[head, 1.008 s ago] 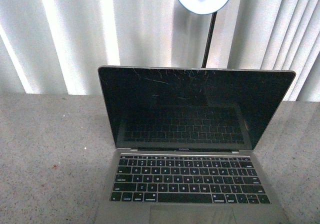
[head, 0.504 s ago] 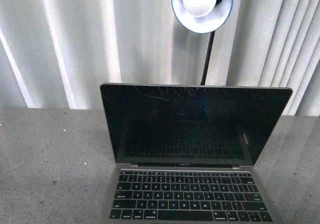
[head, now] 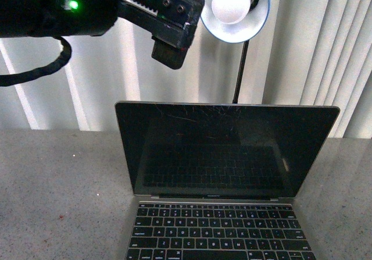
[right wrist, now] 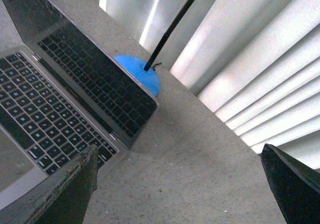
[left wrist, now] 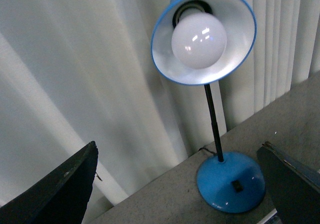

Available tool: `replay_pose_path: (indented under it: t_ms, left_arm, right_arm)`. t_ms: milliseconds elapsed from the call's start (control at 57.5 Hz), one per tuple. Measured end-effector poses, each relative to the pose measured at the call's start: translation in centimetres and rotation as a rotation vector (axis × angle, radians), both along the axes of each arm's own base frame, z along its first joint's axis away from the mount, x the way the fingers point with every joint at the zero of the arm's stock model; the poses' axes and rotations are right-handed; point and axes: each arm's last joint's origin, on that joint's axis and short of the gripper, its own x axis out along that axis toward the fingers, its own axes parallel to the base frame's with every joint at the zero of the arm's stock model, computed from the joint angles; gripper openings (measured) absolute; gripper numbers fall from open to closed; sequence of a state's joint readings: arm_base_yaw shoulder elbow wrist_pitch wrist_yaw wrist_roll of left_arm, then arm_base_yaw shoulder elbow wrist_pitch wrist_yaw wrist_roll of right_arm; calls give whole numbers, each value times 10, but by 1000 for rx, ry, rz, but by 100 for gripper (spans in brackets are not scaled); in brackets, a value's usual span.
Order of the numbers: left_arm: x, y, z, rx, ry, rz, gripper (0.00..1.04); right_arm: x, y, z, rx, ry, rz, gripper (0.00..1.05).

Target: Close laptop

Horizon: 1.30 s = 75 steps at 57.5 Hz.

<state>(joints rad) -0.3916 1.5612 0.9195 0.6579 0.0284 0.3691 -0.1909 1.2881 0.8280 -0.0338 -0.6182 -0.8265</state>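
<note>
The laptop [head: 221, 184] is silver-grey, with black keys [head: 215, 228] and tiny white letters. Its screen [head: 226, 143] is shiny black with thin pale scratch lines (like spider threads). The lamp shade [head: 232, 33] is blue outside and white inside, the bulb [head: 232, 3] is white, the stem [head: 239, 68] is black, and the round base [left wrist: 231, 181] is bright blue with a small black switch. The tabletop [head: 58, 184] is grey with little speckles. The blinds [head: 325, 50] are white with grey stripes. The left arm [head: 52, 7] is black with one green light.

The silver-grey laptop [head: 224, 178] stands open on the speckled table (glossy black screen scratched, black keys showing).
</note>
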Motion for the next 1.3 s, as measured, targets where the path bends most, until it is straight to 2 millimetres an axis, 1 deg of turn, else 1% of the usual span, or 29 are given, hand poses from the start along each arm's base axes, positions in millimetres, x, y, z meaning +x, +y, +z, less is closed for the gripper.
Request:
replay_pose_path:
  t_ms: [104,174,295,365,417,487,521,539,591,626,765,782,834,921,1164,1303]
  left_arm:
    - [19,-3,-7,34,34,48,98]
    - [26,-6,-10,51,70,68,98]
    - [27,-12,-15,115,109,50,98]
    - [26,-16,-16,152,115,32,98]
    - [27,-18,-15,171,120,30,98]
    - [32,-20,-14,191,116,43,86]
    - [35,-20,-14,198,112,50,79]
    - [37,-20,-15,204,112,53,76]
    - [42,-21,-18,234,113,52,65]
    - [45,-20,-21,256,119,50,60]
    - [57,-22,-32,304,173,44,35]
    - [57,-22,-32,305,175,43,33]
    - [60,-23,-33,314,182,32,22]
    - [62,-23,-31,338,196,11,3]
    - [61,-20,-35,394,217,-39,4]
    - [61,-17,-38,414,226,-50,4]
  right_arm:
    - [12,7,6,-39,-25,33,97]
    - [21,13,10,-39,-33,57,97]
    - [33,25,13,-5,1,107,97]
    - [41,32,11,-24,15,123,86]
    - [47,36,8,-35,34,138,75]
    - [54,39,5,-69,55,139,64]
    - [58,40,2,-114,53,143,57]
    - [61,41,0,-141,58,148,52]
    - [64,42,-2,-187,59,173,43]
    - [67,44,-2,-202,59,186,38]
    - [76,52,4,-226,51,240,13]
    - [77,53,6,-230,46,245,9]
    - [79,55,9,-244,36,261,3]
    - [83,59,8,-268,43,287,3]
    - [91,59,-9,-307,88,312,3]
    - [91,64,-11,-324,101,330,3]
